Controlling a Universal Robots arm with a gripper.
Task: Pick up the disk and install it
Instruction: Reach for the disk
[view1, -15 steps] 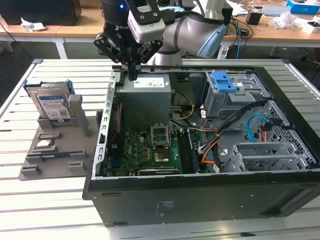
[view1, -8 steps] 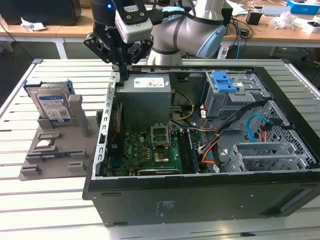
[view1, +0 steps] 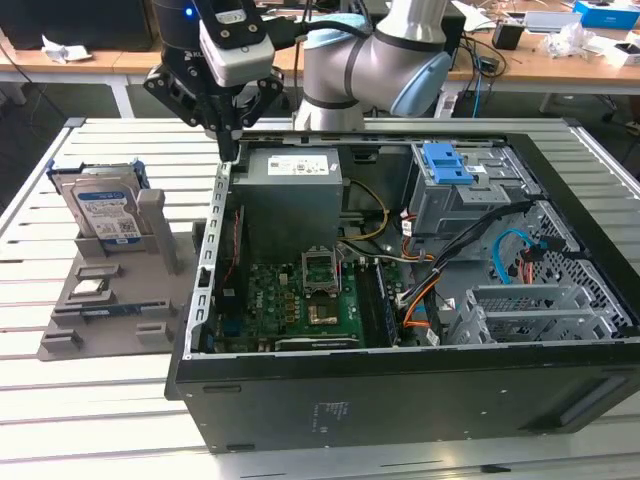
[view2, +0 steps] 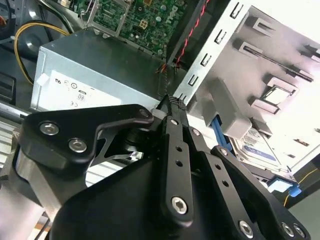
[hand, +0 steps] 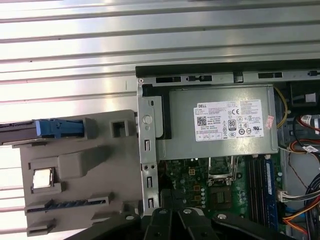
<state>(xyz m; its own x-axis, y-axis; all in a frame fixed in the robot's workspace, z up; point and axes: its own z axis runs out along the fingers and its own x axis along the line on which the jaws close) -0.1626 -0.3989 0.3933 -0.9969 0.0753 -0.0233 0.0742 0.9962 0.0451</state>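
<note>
The disk stands upright on its edge in a grey holder on the exterior view's left, its white-and-blue label facing the camera and a blue frame around it. Both wrist views also catch the disk, edge-on in the first one. My gripper hangs above the back left corner of the open computer case, to the right of the disk and apart from it. Its black fingers meet at their tips with nothing between them, so the gripper is shut and empty.
Inside the case sit a grey power supply, a green motherboard, and a metal drive cage with a blue latch. A small square silver chip lies in the holder. Desks with clutter stand behind the slatted table.
</note>
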